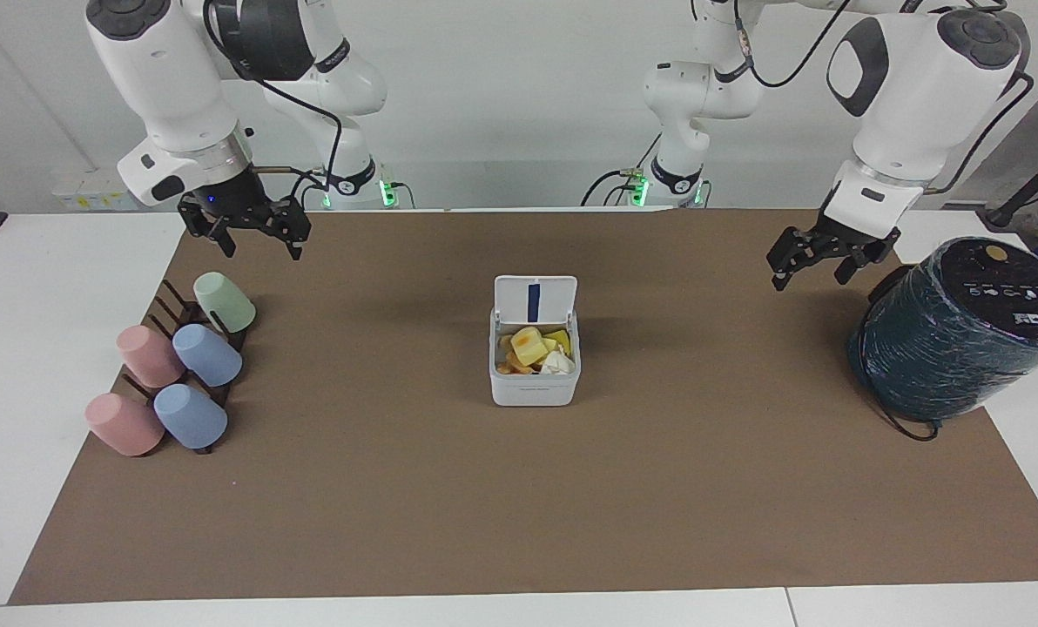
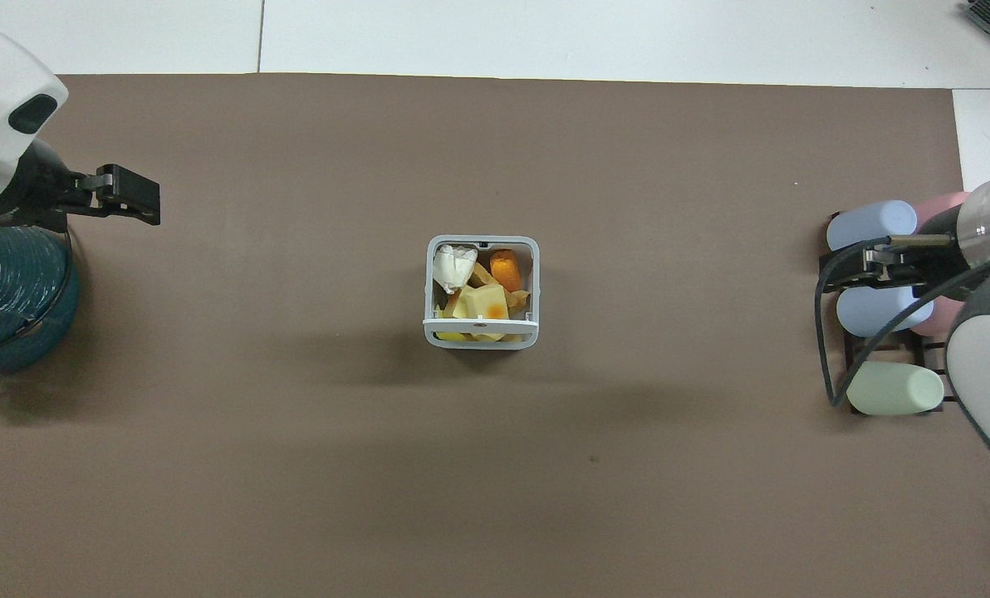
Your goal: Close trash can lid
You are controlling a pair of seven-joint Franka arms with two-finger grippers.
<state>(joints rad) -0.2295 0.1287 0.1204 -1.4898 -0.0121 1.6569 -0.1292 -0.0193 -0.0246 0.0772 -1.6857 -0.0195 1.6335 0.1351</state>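
Observation:
The trash can (image 1: 533, 390) is a small white square box at the middle of the brown mat, and it also shows in the overhead view (image 2: 429, 286). It holds yellow, orange and white scraps. The lid (image 1: 535, 299) stands upright on the edge nearest the robots, with the blue strip of its inner face showing. From overhead the lid (image 2: 480, 324) is seen edge-on. My left gripper (image 1: 808, 275) is open and empty in the air beside the teal cylinder, far from the can; it also shows overhead (image 2: 129, 196). My right gripper (image 1: 261, 249) is open and empty over the cup rack, and shows overhead too (image 2: 852, 272).
A large dark teal cylinder (image 1: 963, 335) stands at the left arm's end of the table, also seen from overhead (image 2: 5, 291). A dark rack with several pink, blue and green cups (image 1: 207, 355) lies at the right arm's end, also seen from overhead (image 2: 894, 389).

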